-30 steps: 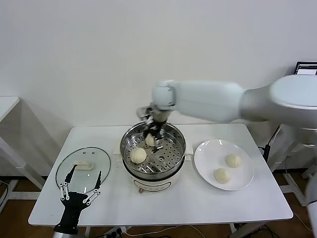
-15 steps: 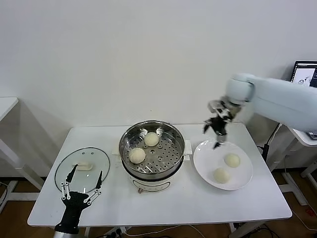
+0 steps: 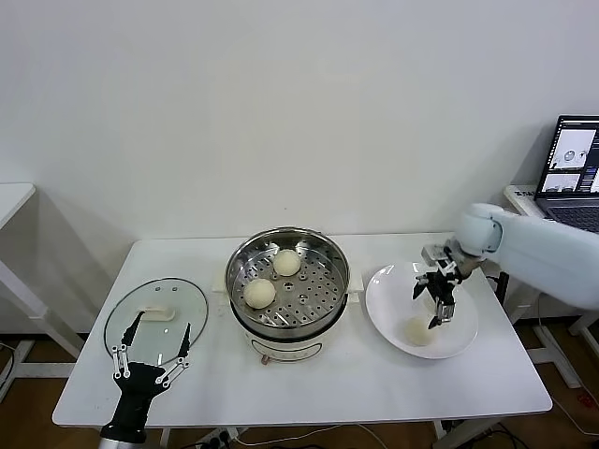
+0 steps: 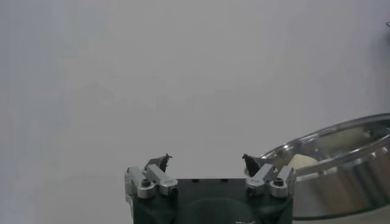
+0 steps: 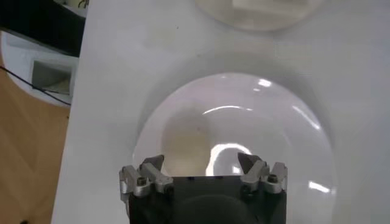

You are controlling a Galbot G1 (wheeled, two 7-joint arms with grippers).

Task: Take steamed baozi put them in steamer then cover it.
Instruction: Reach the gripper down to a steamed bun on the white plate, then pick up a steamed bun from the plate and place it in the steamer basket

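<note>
The steel steamer (image 3: 314, 301) stands mid-table with two baozi inside, one at the back (image 3: 286, 263) and one at the left (image 3: 259, 293). To its right, a white plate (image 3: 388, 299) carries two baozi (image 3: 417, 329). My right gripper (image 3: 438, 304) hangs open low over the plate, just behind the front bun. In the right wrist view one baozi (image 5: 186, 140) lies just beyond the open gripper (image 5: 201, 161), nothing between the fingers. The glass cover (image 3: 192, 304) lies flat at the left. My left gripper (image 3: 150, 351) is parked open at its near edge, also open in its own view (image 4: 206, 159).
A laptop (image 3: 576, 159) sits on a stand past the table's right end. A side table (image 3: 14, 196) shows at the far left. The steamer's rim (image 4: 341, 164) shows in the left wrist view. The front strip of table is bare white.
My right arm left a baozi in the steamer, swung right and came down over the plate. The left arm has not moved.
</note>
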